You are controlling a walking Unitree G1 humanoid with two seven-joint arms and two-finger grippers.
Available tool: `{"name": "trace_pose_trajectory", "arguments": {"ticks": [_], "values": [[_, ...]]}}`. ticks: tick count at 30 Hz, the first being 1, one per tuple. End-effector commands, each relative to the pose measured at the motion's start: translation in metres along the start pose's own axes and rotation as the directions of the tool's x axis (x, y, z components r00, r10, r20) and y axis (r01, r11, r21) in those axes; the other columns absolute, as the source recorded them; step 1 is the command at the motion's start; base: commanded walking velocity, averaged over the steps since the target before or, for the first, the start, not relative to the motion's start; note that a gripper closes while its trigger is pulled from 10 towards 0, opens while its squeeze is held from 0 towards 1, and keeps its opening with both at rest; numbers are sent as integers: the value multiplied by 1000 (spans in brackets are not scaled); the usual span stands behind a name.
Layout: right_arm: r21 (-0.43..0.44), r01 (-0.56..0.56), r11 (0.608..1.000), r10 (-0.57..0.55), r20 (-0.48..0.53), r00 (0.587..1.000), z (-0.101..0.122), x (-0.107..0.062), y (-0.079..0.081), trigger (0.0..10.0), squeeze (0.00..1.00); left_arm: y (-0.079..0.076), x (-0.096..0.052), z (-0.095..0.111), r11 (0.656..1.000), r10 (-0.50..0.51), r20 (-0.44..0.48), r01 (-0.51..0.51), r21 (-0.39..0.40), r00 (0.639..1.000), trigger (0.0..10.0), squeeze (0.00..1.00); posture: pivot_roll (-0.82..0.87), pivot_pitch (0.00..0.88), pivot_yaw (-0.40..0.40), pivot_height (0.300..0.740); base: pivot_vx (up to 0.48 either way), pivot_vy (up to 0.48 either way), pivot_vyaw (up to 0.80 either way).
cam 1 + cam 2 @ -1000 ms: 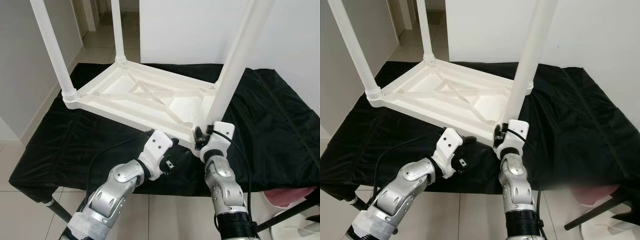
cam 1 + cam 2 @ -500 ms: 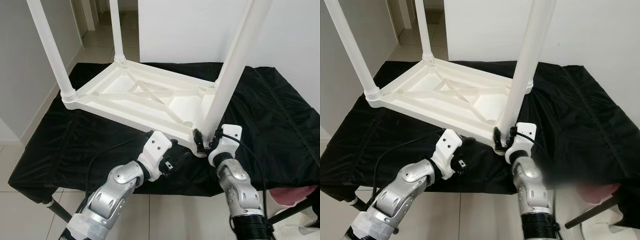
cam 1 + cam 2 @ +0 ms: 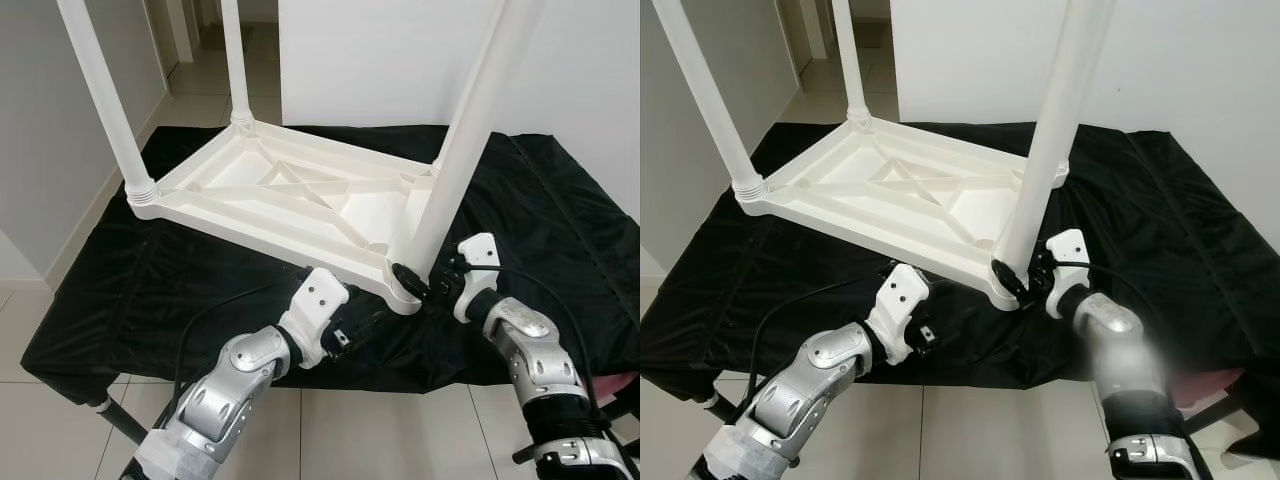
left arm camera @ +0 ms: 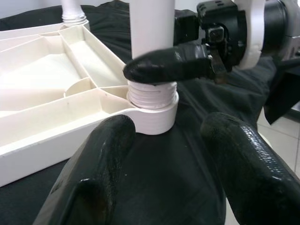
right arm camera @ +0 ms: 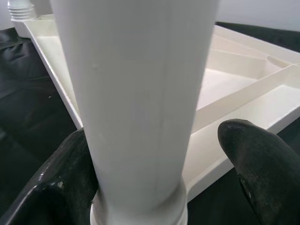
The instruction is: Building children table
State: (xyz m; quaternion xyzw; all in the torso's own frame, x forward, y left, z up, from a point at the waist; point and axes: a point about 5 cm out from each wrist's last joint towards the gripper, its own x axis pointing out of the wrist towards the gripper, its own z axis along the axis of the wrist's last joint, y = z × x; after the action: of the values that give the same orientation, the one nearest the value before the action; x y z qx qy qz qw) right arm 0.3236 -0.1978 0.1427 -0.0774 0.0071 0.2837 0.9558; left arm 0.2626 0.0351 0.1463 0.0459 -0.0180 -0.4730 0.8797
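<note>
Overhead, white walls; upturned table point(image 3: 290, 195) on black cloth point(image 3: 540, 220); right claw point(image 3: 418, 283) open around near leg point(image 3: 455, 170); left claw point(image 3: 362, 322) released.

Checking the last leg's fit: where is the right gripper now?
The right gripper is at the base of the nearest table leg, at the upturned tabletop's near right corner.

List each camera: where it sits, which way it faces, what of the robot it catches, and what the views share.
Head stereo eyes: look forward and down at the upturned white table on black cloth; both arms show.
Left wrist: along the open left gripper toward the near leg; right gripper beyond.
Right wrist: right gripper's fingers flank that leg.
Shared: the near leg.
</note>
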Motion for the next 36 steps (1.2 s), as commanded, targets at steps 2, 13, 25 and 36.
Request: {"name": "trace_pose_trajectory", "arguments": {"ticks": [2, 13, 25, 36], "values": [[-20, -66, 998, 66, -21, 998, -2, 5, 3, 7961, 0, -4, 1, 2, 997, -72, 0, 72, 12, 997, 10000, 0, -47, 19, 6, 740, 0, 0, 0], [-47, -185, 982, 183, -42, 982, -5, 16, 3, 0, 0, -1, 1, 3, 999, -44, 5, 44, 17, 999, 10000, 0, -28, 24, -5, 740, 0, 0, 0], [-16, -73, 997, 72, -50, 996, -12, 13, 1, 10000, 0, -1, 1, 4, 999, -44, 4, 44, 15, 999, 10000, 0, -33, 35, 1, 740, 0, 0, 0], [4, 75, 997, -74, -13, 997, -11, 15, 17, 10000, 0, -2, 1, 2, 999, -49, 0, 49, 11, 999, 10000, 0, -38, 37, -1, 740, 0, 0, 0]]}}
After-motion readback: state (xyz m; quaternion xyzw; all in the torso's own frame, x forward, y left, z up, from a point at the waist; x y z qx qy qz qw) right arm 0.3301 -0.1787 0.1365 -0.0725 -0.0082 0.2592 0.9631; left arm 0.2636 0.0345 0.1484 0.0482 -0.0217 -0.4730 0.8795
